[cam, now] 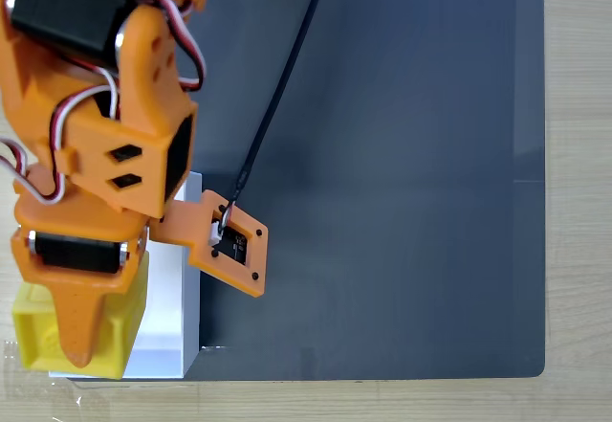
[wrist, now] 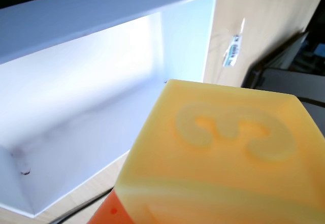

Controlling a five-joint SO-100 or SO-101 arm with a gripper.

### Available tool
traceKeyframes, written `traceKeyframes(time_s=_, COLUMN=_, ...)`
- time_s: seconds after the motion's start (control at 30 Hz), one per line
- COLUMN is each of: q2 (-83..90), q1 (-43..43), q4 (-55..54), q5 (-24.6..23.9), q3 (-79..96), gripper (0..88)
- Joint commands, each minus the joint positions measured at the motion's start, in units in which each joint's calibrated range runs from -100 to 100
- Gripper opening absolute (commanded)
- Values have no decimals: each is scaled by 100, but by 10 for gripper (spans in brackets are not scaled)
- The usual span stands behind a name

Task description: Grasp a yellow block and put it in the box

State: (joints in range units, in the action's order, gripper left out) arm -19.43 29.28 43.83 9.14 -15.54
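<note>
In the fixed view we see the block (cam: 120, 331) at the box's (cam: 177, 298) near-left corner, in the air, held in the gripper (cam: 78, 345).

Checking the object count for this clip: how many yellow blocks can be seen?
1. The yellow block sits in the gripper at the bottom left of the fixed view, over the near end of the box. The arm hides part of the box, so another could be concealed.
</note>
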Motion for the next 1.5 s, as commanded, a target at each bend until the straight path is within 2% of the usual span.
traceKeyframes(time_s=0.0, q2=-125, q1=43, q4=-282, q5=104, q3=-423, gripper=238)
traceKeyframes(time_s=0.47, q2=-778, q1=43, q4=-474, q5=156, q3=-405, gripper=248)
traceKeyframes(time_s=0.6, q2=-803, q1=43, q4=-439, q5=172, q3=-332, gripper=344)
traceKeyframes(time_s=0.67, q2=-812, q1=43, q4=-431, q5=361, q3=-305, gripper=403)
traceKeyframes(time_s=0.77, q2=-812, q1=43, q4=-431, q5=608, q3=-233, gripper=448)
traceKeyframes(time_s=1.07, q2=-252, q1=102, q4=-431, q5=634, q3=-188, gripper=452)
traceKeyframes(time_s=1.17, q2=409, q1=34, q4=-99, q5=419, q3=-178, gripper=448)
traceKeyframes(time_s=1.27, q2=1341, q1=-159, q4=782, q5=-64, q3=-178, gripper=386)
traceKeyframes(time_s=1.4, q2=2604, q1=-521, q4=2152, q5=-840, q3=39, gripper=195)
traceKeyframes(time_s=1.47, q2=3197, q1=-715, q4=2493, q5=-1155, q3=455, gripper=84)
